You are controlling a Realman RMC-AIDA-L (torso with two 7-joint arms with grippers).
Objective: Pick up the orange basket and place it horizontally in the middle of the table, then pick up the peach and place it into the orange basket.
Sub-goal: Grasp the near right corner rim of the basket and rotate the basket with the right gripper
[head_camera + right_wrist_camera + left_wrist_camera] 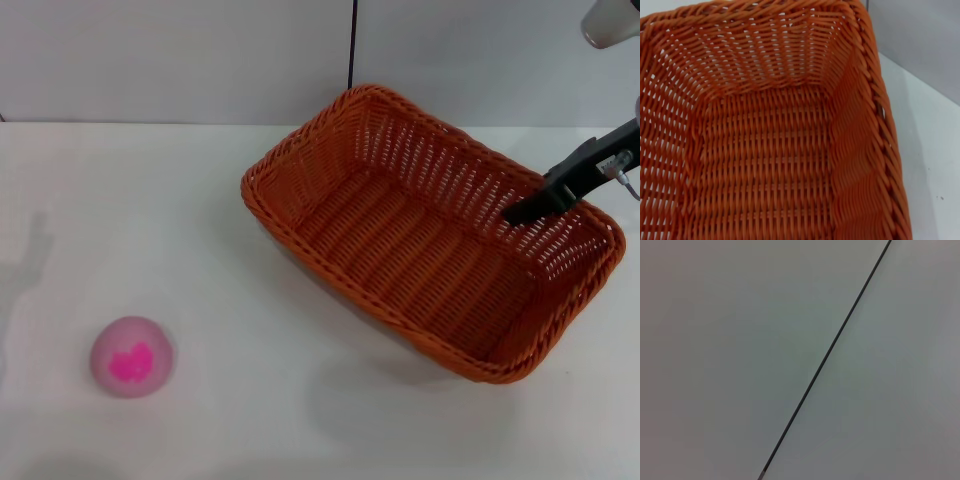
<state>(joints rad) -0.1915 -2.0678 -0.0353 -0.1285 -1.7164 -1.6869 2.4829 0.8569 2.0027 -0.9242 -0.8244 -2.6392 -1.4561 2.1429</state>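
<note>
The orange basket (420, 240) sits on the white table (200, 220), right of the middle, turned at a slant so that one corner points toward the back wall (150, 60) and its long sides run diagonally. It rests flat, with a soft shadow on the table beside it. Its inside is bare woven floor and open-slatted sides.

The right gripper (540, 205) reaches in from the right edge of the head view. One dark finger (528, 209) lies inside the basket against the far right wall, just under the braided rim. Whether a second finger lies outside that wall is hidden, so it cannot be told if the jaws are clamped on the basket or parted.

The right wrist view looks straight down into the basket (765, 165), showing its ribbed floor, a corner and the braided rim, with a strip of table (930, 150) beside it.

The peach (132, 356) rests on the table near the front left, well apart from the basket, its bright magenta blotch facing up.

The left gripper is out of sight; its wrist view shows only a plain grey surface crossed by a thin dark seam (825, 360).
</note>
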